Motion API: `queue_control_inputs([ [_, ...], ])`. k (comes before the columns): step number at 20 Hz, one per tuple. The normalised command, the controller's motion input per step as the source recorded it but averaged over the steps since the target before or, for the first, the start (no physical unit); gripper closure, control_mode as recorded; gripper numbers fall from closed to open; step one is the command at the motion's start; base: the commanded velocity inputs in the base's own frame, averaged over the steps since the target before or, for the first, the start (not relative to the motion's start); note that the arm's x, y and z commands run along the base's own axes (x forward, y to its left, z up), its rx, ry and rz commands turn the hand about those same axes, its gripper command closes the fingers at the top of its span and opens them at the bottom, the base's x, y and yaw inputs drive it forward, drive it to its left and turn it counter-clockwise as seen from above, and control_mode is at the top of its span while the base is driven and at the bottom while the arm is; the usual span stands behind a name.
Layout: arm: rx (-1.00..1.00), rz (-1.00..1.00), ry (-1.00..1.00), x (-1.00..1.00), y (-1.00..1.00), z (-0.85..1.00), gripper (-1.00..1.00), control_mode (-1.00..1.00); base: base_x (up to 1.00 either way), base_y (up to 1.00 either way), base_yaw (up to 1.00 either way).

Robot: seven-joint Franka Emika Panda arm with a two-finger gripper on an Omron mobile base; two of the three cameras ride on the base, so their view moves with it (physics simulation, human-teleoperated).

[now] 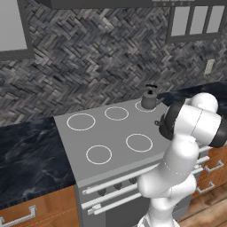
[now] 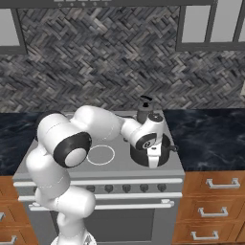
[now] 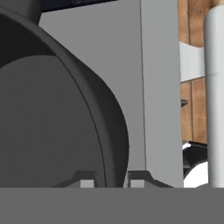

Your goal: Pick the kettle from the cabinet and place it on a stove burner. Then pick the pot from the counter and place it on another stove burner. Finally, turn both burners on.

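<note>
Pot [image 2: 143, 155] on stove [image 1: 106, 137], kettle [image 1: 149, 100] behind

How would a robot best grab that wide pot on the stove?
By the rim, from above. The pot is wide, low and lidless, too broad to span, but its thin upright wall fits between two fingers. In the hand view the gripper straddles that wall, one fingertip inside, one outside. The small side handles look harder to catch.
</note>
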Motion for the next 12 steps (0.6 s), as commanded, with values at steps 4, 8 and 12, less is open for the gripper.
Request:
queue_control_inputs([
  [4, 0.00, 0.00, -0.06, 0.00, 0.00, 0.00, -1.00, -1.00, 0.00, 0.00, 0.00],
  [8, 0.00, 0.00, -0.08, 0.00, 0.00, 0.08, -1.00, -1.00, 0.00, 0.00, 0.00],
  [12, 0.00, 0.00, -0.06, -0.04, 0.00, 0.20, -1.00, -1.00, 0.00, 0.00, 0.00],
])
